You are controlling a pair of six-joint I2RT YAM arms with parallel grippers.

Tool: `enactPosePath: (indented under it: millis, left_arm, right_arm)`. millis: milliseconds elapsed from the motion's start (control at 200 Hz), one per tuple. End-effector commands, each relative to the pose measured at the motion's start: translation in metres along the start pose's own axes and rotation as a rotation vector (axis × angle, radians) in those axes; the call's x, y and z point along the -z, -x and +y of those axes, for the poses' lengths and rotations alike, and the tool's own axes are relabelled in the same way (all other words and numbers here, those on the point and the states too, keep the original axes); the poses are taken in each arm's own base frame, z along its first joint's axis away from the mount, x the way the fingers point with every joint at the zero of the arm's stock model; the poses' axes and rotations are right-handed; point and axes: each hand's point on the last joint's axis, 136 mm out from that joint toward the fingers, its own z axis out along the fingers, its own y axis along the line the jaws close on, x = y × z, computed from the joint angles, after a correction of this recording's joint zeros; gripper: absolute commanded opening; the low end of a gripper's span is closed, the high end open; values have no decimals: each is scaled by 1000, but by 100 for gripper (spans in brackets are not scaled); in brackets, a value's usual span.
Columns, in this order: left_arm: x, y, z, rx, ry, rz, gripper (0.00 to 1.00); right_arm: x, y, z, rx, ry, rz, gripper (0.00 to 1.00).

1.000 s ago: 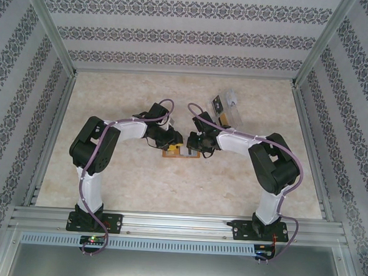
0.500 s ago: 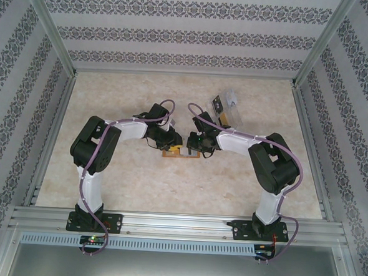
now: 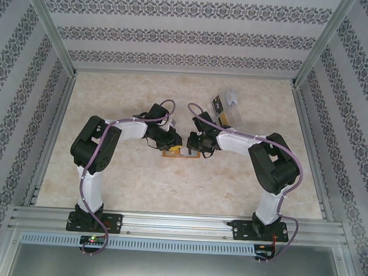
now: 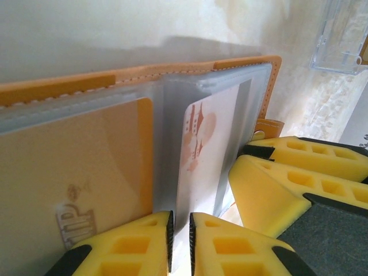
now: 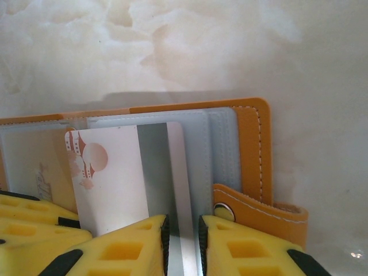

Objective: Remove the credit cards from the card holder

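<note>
The orange card holder (image 3: pixel 172 153) lies open mid-table, its stitched edge (image 4: pixel 172 68) at the far side. A clear pocket holds the white credit card (image 4: pixel 213 132) with a reddish drawing and a grey stripe (image 5: pixel 109 184). A yellow-orange credit card (image 4: pixel 75 161) sits in the pocket to its left. My left gripper (image 4: pixel 179 230) has its pads nearly together on the white card's near edge. Just to the right, my right gripper (image 5: pixel 183 236) is part open over the holder's clear pocket leaves (image 5: pixel 221 149) beside the stripe. In the top view the two grippers (image 3: pixel 173 142) (image 3: pixel 195 145) meet over the holder.
A clear plastic tray (image 3: pixel 226 108) stands behind and right of the holder, its corner (image 4: pixel 339 40) in the left wrist view. The holder's snap tab (image 5: pixel 259 213) lies right of my right fingers. Metal rails edge the marbled table (image 3: pixel 137 191).
The left gripper's jaws have drawn closer together around the white card. Both arms and the card holder stay where they were.
</note>
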Motion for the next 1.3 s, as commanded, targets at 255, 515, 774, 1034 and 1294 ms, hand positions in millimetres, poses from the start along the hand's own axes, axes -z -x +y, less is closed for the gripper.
enactPosePath:
  millis: [255,515,774,1034,1294]
  left_arm:
    - [15,7,1,-38,27,-41,0]
    - [32,1,15,-25,46,-59,0]
    - [30,1,19,-13,43,-52,0]
    - [28,0,19,-4,29,-44,0]
    - [25,1,16,4,7,-38,0]
  right_arm:
    - [-10,-16,-30,-32,-89,48,24]
    - [2,-8,-25,-29,-47,8,23]
    - [32,9,15,58,86,-50,24]
    - [12,-7,29,75,94,24,22]
    - [-5,-16,21,55,59,77,21]
